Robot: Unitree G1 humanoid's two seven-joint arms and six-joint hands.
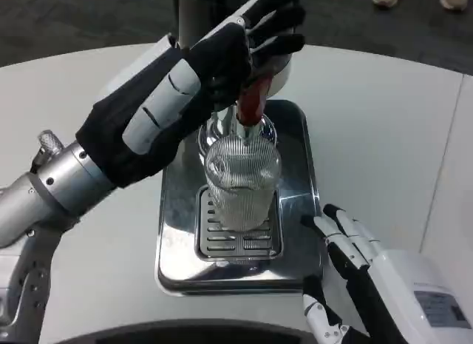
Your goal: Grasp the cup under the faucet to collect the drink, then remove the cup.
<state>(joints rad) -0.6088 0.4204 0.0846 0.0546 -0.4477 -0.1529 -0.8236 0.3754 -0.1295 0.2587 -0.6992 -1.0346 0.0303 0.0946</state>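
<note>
Left hand (222, 70) open beside red tap handle (251, 100) above ribbed cup (242, 183); right hand (355, 270) released; label illegible.

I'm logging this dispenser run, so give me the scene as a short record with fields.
cup: clear ribbed cup standing upright on the drip tray's grate under the faucet
drip tray: shiny metal drip tray on the white table
left hand: left hand raised at the red tap handle
right hand: right hand beside the tray's right edge, fingers apart, holding nothing

Left hand (222, 63) raised — right hand (355, 262) spread.
</note>
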